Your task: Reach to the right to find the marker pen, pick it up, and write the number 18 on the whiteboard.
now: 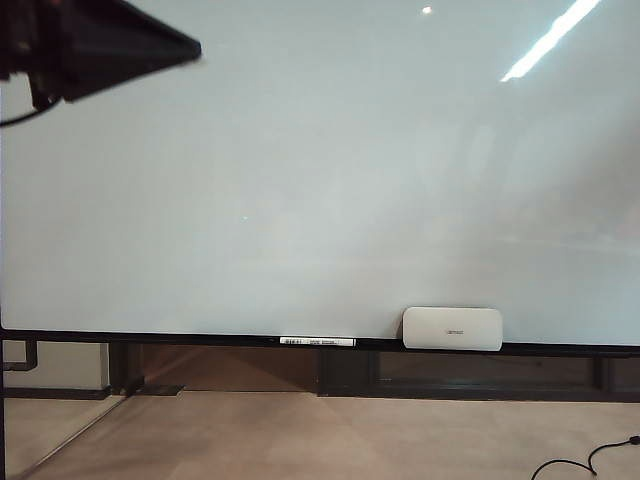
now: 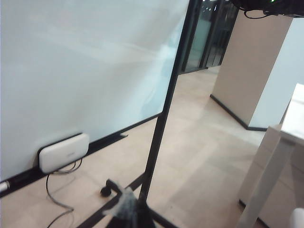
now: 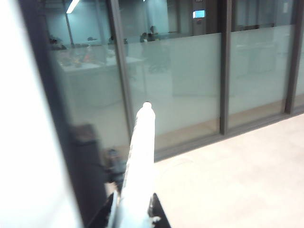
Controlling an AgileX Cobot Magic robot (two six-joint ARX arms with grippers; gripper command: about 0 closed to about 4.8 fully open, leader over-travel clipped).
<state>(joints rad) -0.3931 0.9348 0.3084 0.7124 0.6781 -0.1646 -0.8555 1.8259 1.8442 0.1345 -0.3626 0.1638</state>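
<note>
Whiteboard [image 1: 300,170] carries one wired device [image 1: 452,328]; right end effector [image 3: 133,213] grips one marker pen [image 3: 140,161] (left's state unclear).

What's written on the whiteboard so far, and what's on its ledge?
The whiteboard is blank. On the ledge sit a white wired device and a small label strip. A dark arm part hides one top corner.

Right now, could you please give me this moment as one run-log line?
whiteboard: blank, no 18 | right gripper: shut on marker pen, beside board | left gripper: state unclear | wired device: on ledge
</note>
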